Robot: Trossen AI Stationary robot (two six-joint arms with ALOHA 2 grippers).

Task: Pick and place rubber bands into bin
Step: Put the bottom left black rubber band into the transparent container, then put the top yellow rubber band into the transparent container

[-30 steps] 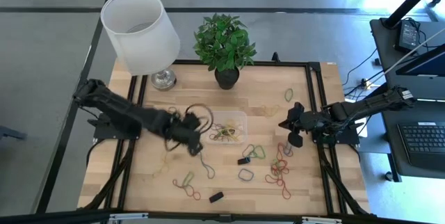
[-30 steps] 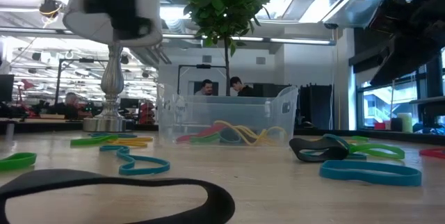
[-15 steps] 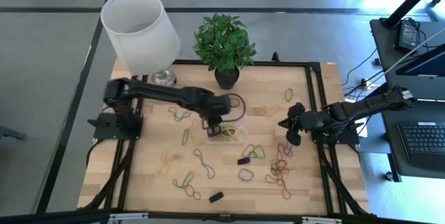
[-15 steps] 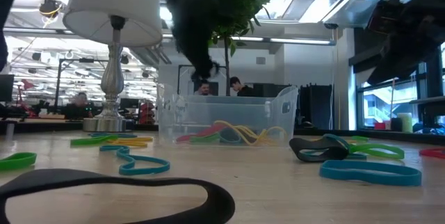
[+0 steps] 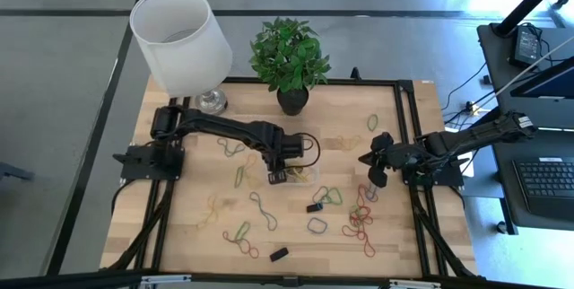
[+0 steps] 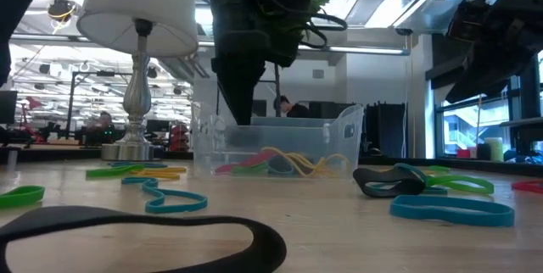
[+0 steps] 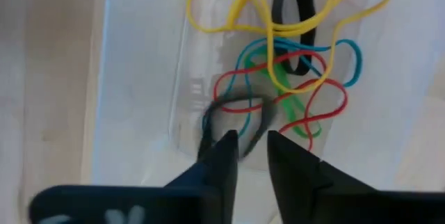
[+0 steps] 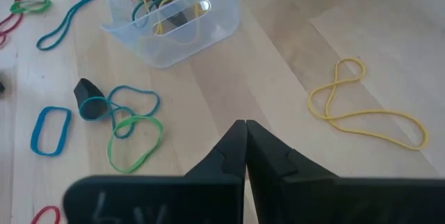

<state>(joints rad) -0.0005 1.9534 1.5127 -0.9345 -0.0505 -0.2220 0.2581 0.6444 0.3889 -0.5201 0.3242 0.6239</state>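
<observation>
Step in hand: release over the bin (image 5: 300,165). The left gripper (image 7: 252,147) is hanging just above it, jaws slightly spread, and a dark grey band (image 7: 233,109) is dropping off the fingertips into the tub. Next move, as judged: lifting clear and reaching for the loose rubber bands (image 5: 359,222) lying nearer the table front. The bin is holding yellow, red, blue, green and black loops. The right gripper (image 8: 245,144) is waiting beside the bin, jaws pressed together.

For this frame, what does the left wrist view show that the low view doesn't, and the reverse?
Only the left wrist view: a dark grey band dropping just beyond the left tool, whose fingers stand slightly apart. Only the low view: the lamp, loose bands on the table, people in the room behind. Both: the clear bin with yellow, red, green and blue bands inside.
</observation>
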